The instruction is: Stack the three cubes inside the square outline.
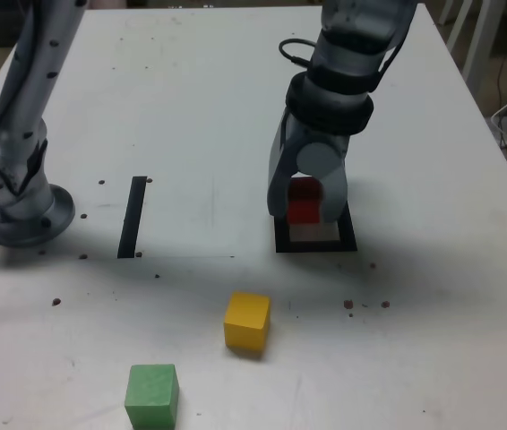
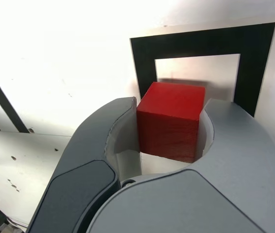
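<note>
Gripping red cube (image 2: 169,128), yellow cube (image 1: 247,321), green cube (image 1: 152,394), exterior view only

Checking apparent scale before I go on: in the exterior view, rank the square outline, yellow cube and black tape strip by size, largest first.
1. Square outline
2. Yellow cube
3. Black tape strip

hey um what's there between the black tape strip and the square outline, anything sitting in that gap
In the exterior view, only bare white tabletop with a few small specks lies between the black tape strip and the square outline.
</note>
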`<state>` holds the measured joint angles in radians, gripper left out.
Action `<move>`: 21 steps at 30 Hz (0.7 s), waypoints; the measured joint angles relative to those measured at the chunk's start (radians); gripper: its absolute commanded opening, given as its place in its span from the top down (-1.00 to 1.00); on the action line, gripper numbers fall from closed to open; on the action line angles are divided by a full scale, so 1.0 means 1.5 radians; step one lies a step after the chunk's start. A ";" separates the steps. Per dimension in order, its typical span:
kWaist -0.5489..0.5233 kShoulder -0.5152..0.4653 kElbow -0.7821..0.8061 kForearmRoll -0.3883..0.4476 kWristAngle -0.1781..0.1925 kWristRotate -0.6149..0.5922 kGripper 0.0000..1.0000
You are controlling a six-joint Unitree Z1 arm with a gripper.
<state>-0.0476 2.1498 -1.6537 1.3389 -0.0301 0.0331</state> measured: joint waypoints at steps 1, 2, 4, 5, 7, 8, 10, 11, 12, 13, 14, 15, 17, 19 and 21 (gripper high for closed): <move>0.000 0.003 -0.001 0.000 0.000 0.001 0.42; 0.000 0.006 -0.003 0.000 0.000 0.001 0.42; 0.000 0.010 -0.008 0.000 -0.001 0.001 0.42; 0.000 0.012 -0.012 0.000 -0.001 0.001 0.42; 0.000 0.016 -0.015 0.000 -0.002 0.002 0.42; 0.000 0.018 -0.015 0.000 -0.002 0.003 0.41; 0.000 0.021 -0.017 0.000 -0.002 0.004 0.34; 0.000 0.022 -0.018 0.000 -0.002 0.005 0.26; 0.000 0.022 -0.018 0.000 -0.002 0.006 0.15; 0.000 0.022 -0.019 0.000 -0.002 0.008 0.01; 0.000 0.023 -0.019 0.000 -0.003 0.009 -0.15; 0.000 0.023 -0.019 0.000 -0.003 0.011 -0.33; 0.000 0.023 -0.019 0.000 -0.003 0.014 -0.65; 0.000 0.023 -0.018 -0.001 -0.004 0.017 -0.87; 0.001 0.023 -0.018 -0.001 -0.004 0.019 -0.97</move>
<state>-0.0467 2.1847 -1.6805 1.3372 -0.0358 0.0609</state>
